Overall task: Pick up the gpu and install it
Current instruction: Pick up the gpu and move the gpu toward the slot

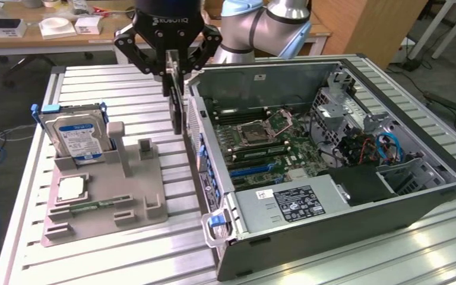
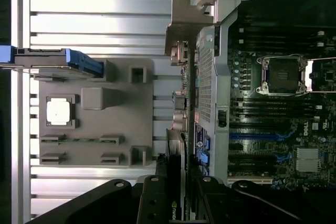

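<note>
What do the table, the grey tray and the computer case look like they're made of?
Table: likely aluminium, matte silver, ribbed slats with a soft sheen.
Grey tray: probably plastic, dull and uniform, with moulded blocky slots.
Computer case: seemingly sheet steel, bare grey inside, black outside, with folded edges.

ROBOTIQ, white letters across the body of the gripper (image 1: 173,74), just above the computer case (image 1: 331,249). Inside the case, DELL reads on the motherboard (image 2: 283,129). The power supply sticker (image 1: 295,203) in the case and the hard drive label (image 1: 80,139) beside the case carry print too small to read.
</note>
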